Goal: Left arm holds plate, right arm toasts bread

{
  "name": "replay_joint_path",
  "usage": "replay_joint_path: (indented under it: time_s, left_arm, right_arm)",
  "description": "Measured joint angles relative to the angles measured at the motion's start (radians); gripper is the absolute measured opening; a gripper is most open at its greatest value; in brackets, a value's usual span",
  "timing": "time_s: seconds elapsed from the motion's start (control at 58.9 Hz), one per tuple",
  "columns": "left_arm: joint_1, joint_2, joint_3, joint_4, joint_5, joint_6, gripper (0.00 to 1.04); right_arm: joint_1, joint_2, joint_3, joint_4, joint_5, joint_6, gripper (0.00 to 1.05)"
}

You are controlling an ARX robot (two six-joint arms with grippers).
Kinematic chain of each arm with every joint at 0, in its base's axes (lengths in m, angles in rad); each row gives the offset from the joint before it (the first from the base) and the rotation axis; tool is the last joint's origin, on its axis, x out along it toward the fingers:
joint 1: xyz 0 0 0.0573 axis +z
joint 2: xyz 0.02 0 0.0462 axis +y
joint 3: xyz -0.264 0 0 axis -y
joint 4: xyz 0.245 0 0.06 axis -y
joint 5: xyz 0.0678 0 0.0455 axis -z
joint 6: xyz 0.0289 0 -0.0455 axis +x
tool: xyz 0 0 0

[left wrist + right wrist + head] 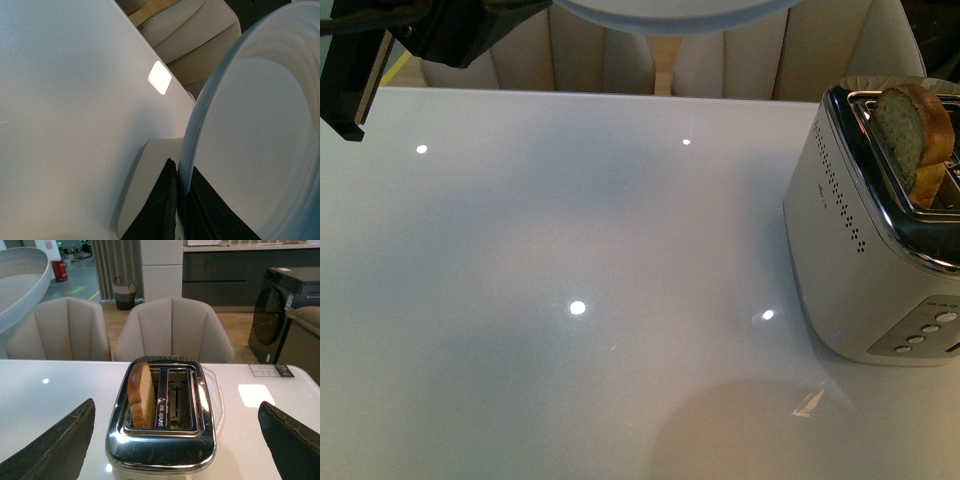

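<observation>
This looks like a home-style kitchen and dining room: a glossy white table (30, 385) with cream padded chairs (172, 327), a chrome toaster (162, 450), dark cabinets (225, 267) under a counter, a black washing machine (285, 305), and a wicker basket (124, 292) by grey curtains (112, 260).

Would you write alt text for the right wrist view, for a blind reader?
A slice of brown bread stands in one slot of a silver two-slot toaster on a white table, framed by the open right gripper. Beige chairs stand behind.

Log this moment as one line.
left gripper: shut on plate, raised | right gripper: open, facing toaster | bread: upright in one toaster slot
</observation>
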Motion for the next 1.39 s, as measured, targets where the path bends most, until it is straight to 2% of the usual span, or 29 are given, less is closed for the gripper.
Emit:
replay_joint_path:
  time_s: [0.306,0.441,0.594,0.764,1.001,1.392]
  left_arm:
    - [0.160,-0.061,-0.045,-0.039,0.082,0.051,0.03]
    - [0.311,-0.063,-0.115,-0.047,0.161,0.140,0.03]
    - [0.491,0.003,-0.173,0.014,0.244,0.241,0.03]
    - [0.615,0.114,-0.233,0.120,0.297,0.311,0.03]
    - [0.677,0.315,-0.301,0.287,0.366,0.408,0.03]
    - [0.715,0.640,-0.315,0.458,0.386,0.499,0.03]
  right_arm:
    - [0.000,0.000,0.000,0.000,0.000,0.000,0.96]
    - [0.000,0.000,0.000,0.000,0.000,0.000,0.96]
    - [0.000,0.000,0.000,0.000,0.000,0.000,0.96]
    - [0.000,0.000,0.000,0.000,0.000,0.000,0.96]
    - [0.000,0.000,0.000,0.000,0.000,0.000,0.96]
    - [0.000,0.000,0.000,0.000,0.000,0.000,0.96]
